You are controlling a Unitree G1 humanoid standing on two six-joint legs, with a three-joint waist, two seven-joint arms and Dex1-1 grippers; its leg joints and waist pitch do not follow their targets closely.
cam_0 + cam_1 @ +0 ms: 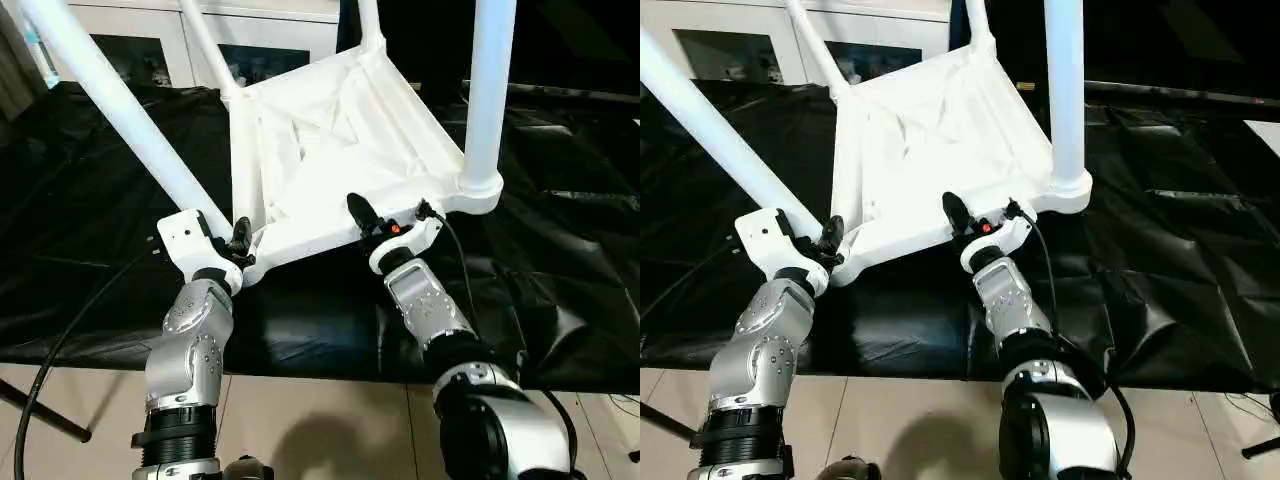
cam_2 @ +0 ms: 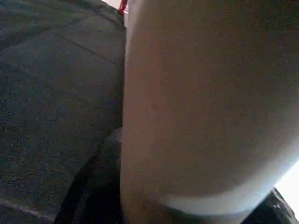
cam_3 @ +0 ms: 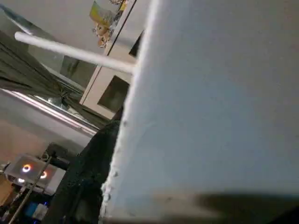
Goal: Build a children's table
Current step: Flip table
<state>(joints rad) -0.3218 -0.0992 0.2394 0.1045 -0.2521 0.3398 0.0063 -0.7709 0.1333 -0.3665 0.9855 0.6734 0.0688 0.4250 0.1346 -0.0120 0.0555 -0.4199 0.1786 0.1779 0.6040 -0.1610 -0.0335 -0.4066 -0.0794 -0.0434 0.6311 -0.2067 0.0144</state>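
Gripping: our left fingers [image 1: 238,240] clamp the near-left leg and right fingers [image 1: 358,214] clamp the near edge of the upturned tabletop [image 1: 330,140].
Tabletop: tilted on the black counter [image 1: 90,180], legs [image 1: 488,90] up.
Right wrist view: cabinet [image 3: 110,91] beyond.

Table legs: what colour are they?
White, like the tabletop; the legs show best in the left eye view.

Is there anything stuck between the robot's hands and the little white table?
Nothing visible is in the way. Both end effectors are already right at the upside-down tabletop: the left end effector at its near corner by a leg, the right end effector on its near edge. It rests on the black-draped table.
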